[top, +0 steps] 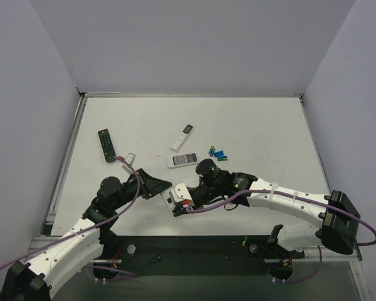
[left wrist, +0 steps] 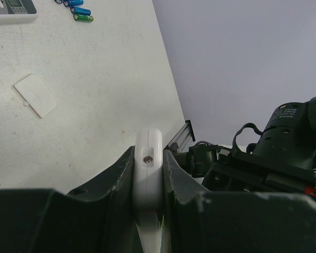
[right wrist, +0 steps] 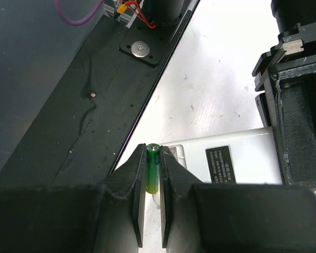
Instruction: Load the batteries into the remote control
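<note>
The left pincer (left wrist: 149,157) is clamped on the rim of the short white plastic remote control (right wrist: 253,158). Just over the remote's labelled back, the right pincer (right wrist: 152,153) grips a thin green cylindrical battery (right wrist: 152,176). Spare green and blue batteries (top: 218,153) lie on the white tabletop (top: 263,132) beyond the remote.

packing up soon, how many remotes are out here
5: black remote at left, white remote beside it, slim white remote mid-table, screened remote just nearer, and the held remote in the left claw. The one beside the black remote is partly hidden.
</note>
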### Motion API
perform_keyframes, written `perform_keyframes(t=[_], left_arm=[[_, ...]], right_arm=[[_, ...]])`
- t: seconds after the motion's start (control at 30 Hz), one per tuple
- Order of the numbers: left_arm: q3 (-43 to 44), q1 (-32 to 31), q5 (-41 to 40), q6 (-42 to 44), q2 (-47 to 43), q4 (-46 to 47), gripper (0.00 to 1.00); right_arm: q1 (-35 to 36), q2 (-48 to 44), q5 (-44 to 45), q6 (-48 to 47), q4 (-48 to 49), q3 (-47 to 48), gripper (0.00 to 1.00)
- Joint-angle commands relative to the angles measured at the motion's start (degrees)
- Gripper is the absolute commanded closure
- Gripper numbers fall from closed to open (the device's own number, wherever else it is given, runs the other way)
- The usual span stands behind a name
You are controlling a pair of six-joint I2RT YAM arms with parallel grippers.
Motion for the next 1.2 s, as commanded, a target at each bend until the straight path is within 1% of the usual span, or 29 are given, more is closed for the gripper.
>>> perform_keyframes(t=[0.0,0.23,0.47,0.6,0.93,1.17], left_arm=[[3.57,0.13,2.37,0.05,0.16,3.10,1.00],[4.36,0.04,2.46,1.10,0.60,1.43,1.00],[5.24,-0.31,2.90,1.63,0.78,1.34,1.00],[5.68,-0.57,2.55,2.77,0.78,-0.76,1.00],[6.03,-0.75,2.55,3.56,2.01,-1.65,1.00],[6.47,-1.10,2.81,3.74,2.01,-1.38,1.00]], right_arm=[[0.27,0.03,-3.44,-1.76,0.51,2.36,1.00],[0.27,-1.64,-3.80,-0.97,2.00,2.01,1.00],[0.35,-0.59,-3.18,-1.32,1.65,1.83,1.00],[0.35,-1.46,-2.92,-1.32,1.74,2.18,1.00],[0.27,-2.78,-3.18,-0.71,2.96,2.09,1.00],[0.27,-1.99,-1.51,-1.41,2.44,1.83,1.00]])
